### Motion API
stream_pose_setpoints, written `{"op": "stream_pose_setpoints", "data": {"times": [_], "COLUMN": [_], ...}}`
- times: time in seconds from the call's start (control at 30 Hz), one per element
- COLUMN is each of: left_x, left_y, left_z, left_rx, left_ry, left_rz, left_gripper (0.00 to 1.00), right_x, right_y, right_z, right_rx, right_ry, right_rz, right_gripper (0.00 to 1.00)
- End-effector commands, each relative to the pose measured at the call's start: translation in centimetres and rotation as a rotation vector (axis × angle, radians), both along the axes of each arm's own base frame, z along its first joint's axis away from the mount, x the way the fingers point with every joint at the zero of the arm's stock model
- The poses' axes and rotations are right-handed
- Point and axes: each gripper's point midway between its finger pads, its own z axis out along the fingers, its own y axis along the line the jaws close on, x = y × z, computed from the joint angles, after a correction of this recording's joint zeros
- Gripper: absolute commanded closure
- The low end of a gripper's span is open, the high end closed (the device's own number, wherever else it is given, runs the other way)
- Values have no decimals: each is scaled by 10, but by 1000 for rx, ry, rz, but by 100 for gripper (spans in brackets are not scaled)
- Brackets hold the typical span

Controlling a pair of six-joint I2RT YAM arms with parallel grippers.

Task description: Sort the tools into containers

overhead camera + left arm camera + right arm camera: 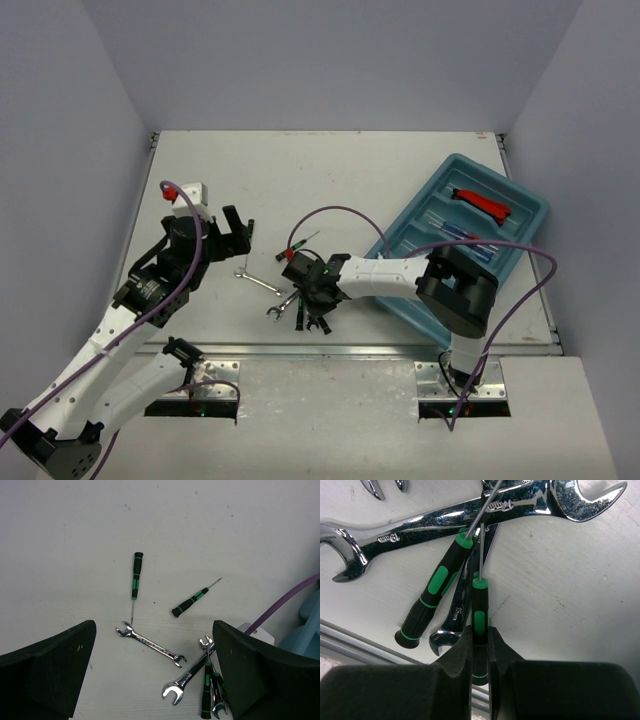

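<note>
The right end effector [480, 641] grasps the screwdriver [480, 605] by its handle, in the pile at the worktop's [350, 180] 6 o'clock. Lift straight and slowly so the shaft clears the wrench [465, 520], then carry it to the tray [520, 235] at 2 o'clock. The left end effector [237, 230] gapes, empty.

White tabletop [330, 180], faintly speckled with small dark marks, boxed in by 3 plain pale lavender walls [330, 60] at left, far and right. Along its near edge, a silver metal strip [350, 349] running left to right. Just nearer, a lower pale ledge [330, 420] with 2 grey metal plates [430, 378], 1 left and 1 right.
</note>
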Motion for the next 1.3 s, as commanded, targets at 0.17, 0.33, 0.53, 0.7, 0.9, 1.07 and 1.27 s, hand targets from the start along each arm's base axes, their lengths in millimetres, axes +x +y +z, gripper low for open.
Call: {"op": "stream_pose_setpoints", "data": {"times": [0.17,0.33,0.53,0.7,0.9,1.07,1.27], "left_x": [2,2,2,0,0,1,2], "left_y": [3,4,4,8,7,5,3], "left_z": [14,15,15,18,19,18,17], "left_rx": [-16,-16,-14,-16,-22,-22,-23], "left_ry": [-59,-62,-63,-72,-79,-73,-70], "left_rz": [6,9,13,30,24,18,5], "left_gripper": [0,0,0,0,0,0,0], "right_x": [34,53,72,102,116,117,126], "right_y": [8,6,2,-40,-141,-213,-272], "right_z": [54,75,100,137,169,171,146], "right_rx": [46,51,40,-31,-84,-311,-398], "right_ry": [-154,-201,-271,-376,-452,-619,-579], "right_rz": [-26,-29,-2,49,76,209,134], "right_gripper": [100,100,100,100,100,100,100]}}
